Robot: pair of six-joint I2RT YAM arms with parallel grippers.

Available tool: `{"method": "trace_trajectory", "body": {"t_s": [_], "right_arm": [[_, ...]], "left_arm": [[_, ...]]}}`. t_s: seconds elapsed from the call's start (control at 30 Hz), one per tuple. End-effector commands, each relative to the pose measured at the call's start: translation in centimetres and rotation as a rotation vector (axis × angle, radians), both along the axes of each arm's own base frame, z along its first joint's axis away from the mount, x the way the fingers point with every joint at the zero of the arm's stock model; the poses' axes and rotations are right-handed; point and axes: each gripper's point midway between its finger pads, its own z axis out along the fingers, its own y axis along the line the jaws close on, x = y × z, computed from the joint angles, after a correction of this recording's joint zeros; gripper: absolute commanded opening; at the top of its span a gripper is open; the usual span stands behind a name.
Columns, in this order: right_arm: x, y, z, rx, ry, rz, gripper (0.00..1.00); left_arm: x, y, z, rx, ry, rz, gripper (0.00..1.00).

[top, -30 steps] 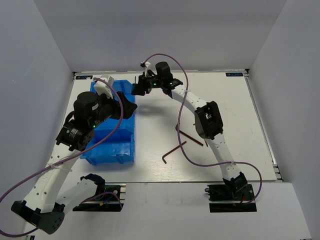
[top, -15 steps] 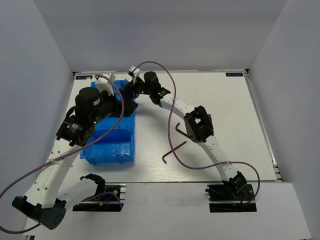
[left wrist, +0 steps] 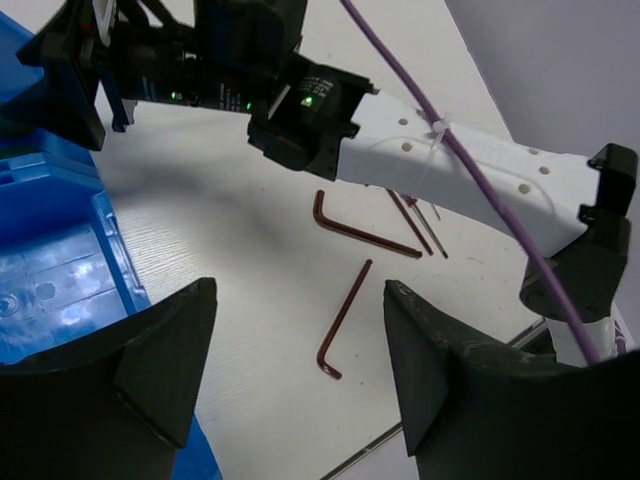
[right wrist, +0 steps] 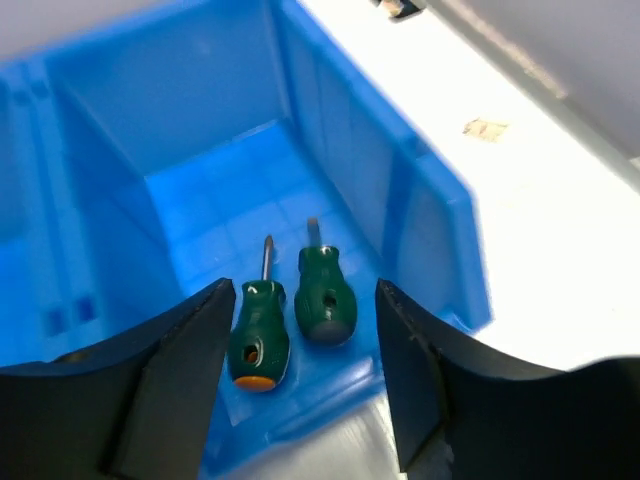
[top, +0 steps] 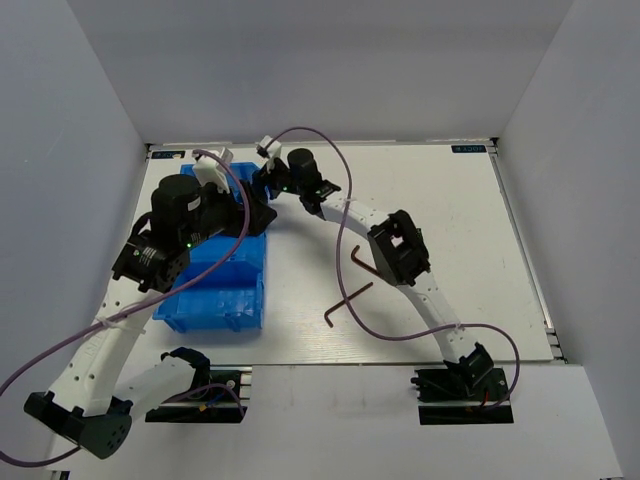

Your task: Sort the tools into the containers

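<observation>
The containers are one blue divided bin (top: 215, 285) at the table's left. In the right wrist view, two stubby green-handled screwdrivers (right wrist: 260, 335) (right wrist: 325, 295) lie side by side in a bin compartment (right wrist: 200, 190). My right gripper (right wrist: 305, 290) (top: 264, 188) hovers open above them, holding nothing. Two dark L-shaped hex keys (left wrist: 365, 228) (left wrist: 343, 322) lie on the white table, with thin tool shafts (left wrist: 425, 222) beside them. One hex key (top: 348, 300) shows from above. The other (top: 355, 262) is partly hidden by the right arm. My left gripper (left wrist: 300, 290) (top: 258, 216) is open and empty, above the bin's right edge.
The right arm (left wrist: 470, 180) stretches across the table over the hex keys, trailing a purple cable (top: 345, 210). White walls close in the back and both sides. The table's front edge (left wrist: 450, 385) lies just beyond the nearer hex key.
My right gripper has moved a little left over the bin's far end. The left arm has shifted slightly, and the bin's near end has slid a little to the left.
</observation>
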Motion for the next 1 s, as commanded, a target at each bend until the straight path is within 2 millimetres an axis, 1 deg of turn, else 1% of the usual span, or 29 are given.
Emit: {"method": "trace_trajectory", "body": {"t_s": [0.0, 0.03, 0.07, 0.1, 0.13, 0.17, 0.2, 0.23, 0.27, 0.3, 0.33, 0.37, 0.4, 0.43, 0.47, 0.5, 0.53, 0.57, 0.6, 0.63, 0.67, 0.7, 0.73, 0.77, 0.8, 0.87, 0.9, 0.93, 0.97], "right_arm": [[0.7, -2.8, 12.5, 0.156, -0.121, -0.063, 0.62], [1.6, -4.3, 12.8, 0.156, -0.096, -0.094, 0.58], [1.1, -5.8, 15.2, 0.149, -0.081, -0.122, 0.47], [1.0, -7.1, 13.6, 0.083, 0.001, -0.151, 0.16], [2.0, -9.8, 11.0, -0.014, 0.089, -0.256, 0.0], [1.8, -12.4, 14.8, 0.003, 0.068, -0.305, 0.0], [1.5, -15.1, 13.0, -0.078, 0.147, -0.353, 0.0], [0.0, -17.5, 7.9, -0.214, 0.242, -0.375, 0.0], [-0.2, -20.1, 9.1, -0.233, 0.244, -0.382, 0.0], [-1.4, -21.5, 9.2, -0.266, 0.28, -0.372, 0.0], [-5.1, -24.0, 5.6, -0.45, 0.389, -0.292, 0.02], [-5.9, -26.0, 5.4, -0.482, 0.433, -0.284, 0.22], [-8.5, -27.9, 4.2, -0.574, 0.532, -0.262, 0.45], [-11.0, -29.7, 3.8, -0.656, 0.576, -0.213, 0.73], [-11.6, -31.2, 3.4, -0.682, 0.606, -0.215, 0.79], [-13.3, -33.0, 2.1, -0.753, 0.649, -0.212, 0.79], [-14.6, -34.6, 2.6, -0.755, 0.66, -0.234, 0.73], [-15.4, -35.8, 1.8, -0.762, 0.693, -0.244, 0.67], [-15.8, -36.3, 1.7, -0.761, 0.705, -0.247, 0.59], [-16.2, -37.1, 2.9, -0.738, 0.693, -0.266, 0.42], [-17.2, -37.5, 2.1, -0.744, 0.731, -0.254, 0.37], [-17.2, -38.5, 2.2, -0.729, 0.744, -0.275, 0.32], [-17.6, -38.7, 2.9, -0.713, 0.739, -0.279, 0.31], [-18.3, -38.9, 2.5, -0.706, 0.766, -0.266, 0.31], [-18.2, -39.5, 2.9, -0.685, 0.771, -0.291, 0.31], [-18.5, -39.9, 3.0, -0.659, 0.786, -0.305, 0.31], [-18.6, -40.3, 3.0, -0.631, 0.811, -0.318, 0.31], [-18.5, -40.4, 3.3, -0.62, 0.809, -0.322, 0.31], [-18.5, -40.8, 3.4, -0.606, 0.825, -0.335, 0.31]], "left_arm": [[-0.3, -1.1, 0.2, -0.016, -0.025, -0.069, 0.74], [-0.4, -1.5, -0.9, -0.006, 0.0, -0.1, 0.58], [-0.4, -1.7, -1.0, -0.002, -0.012, -0.116, 0.47], [-0.4, -2.1, -1.1, -0.011, -0.017, -0.134, 0.33], [-0.6, -2.6, -2.6, -0.005, 0.013, -0.172, 0.2], [-0.5, -2.9, -4.0, 0.011, 0.044, -0.194, 0.02], [-0.5, -3.3, -5.1, 0.019, 0.066, -0.219, 0.0], [-1.1, -3.9, -7.5, 0.042, 0.117, -0.276, 0.0], [-1.1, -4.2, -9.1, 0.059, 0.155, -0.303, 0.0], [-1.0, -5.0, -12.2, 0.092, 0.237, -0.339, 0.0], [-1.6, -5.9, -14.3, 0.116, 0.286, -0.382, 0.0], [-1.7, -6.4, -15.7, 0.148, 0.307, -0.415, 0.0], [-1.7, -7.1, -16.9, 0.166, 0.332, -0.431, 0.02], [-2.2, -8.6, -19.2, 0.218, 0.383, -0.478, 0.1], [-2.4, -9.6, -20.0, 0.248, 0.393, -0.503, 0.34], [-2.4, -10.6, -20.7, 0.28, 0.395, -0.527, 0.43], [-2.9, -12.6, -20.5, 0.313, 0.378, -0.566, 0.49], [-3.3, -13.4, -22.5, 0.362, 0.427, -0.58, 0.56], [-2.7, -14.4, -22.3, 0.388, 0.401, -0.574, 0.64], [-3.1, -15.2, -22.8, 0.405, 0.403, -0.591, 0.64], [-4.0, -16.3, -23.2, 0.429, 0.395, -0.617, 0.66], [-3.8, -16.5, -24.0, 0.469, 0.389, -0.6, 0.72], [-4.1, -16.9, -24.3, 0.476, 0.388, -0.597, 0.72], [-4.5, -17.6, -24.6, 0.486, 0.372, -0.608, 0.72], [-4.3, -17.9, -24.5, 0.489, 0.357, -0.594, 0.72], [-4.5, -18.5, -25.7, 0.506, 0.362, -0.59, 0.72], [-4.5, -18.9, -26.0, 0.526, 0.353, -0.584, 0.72], [-4.5, -19.2, -26.6, 0.543, 0.353, -0.583, 0.7], [-4.3, -19.7, -27.6, 0.567, 0.36, -0.581, 0.7]]}}
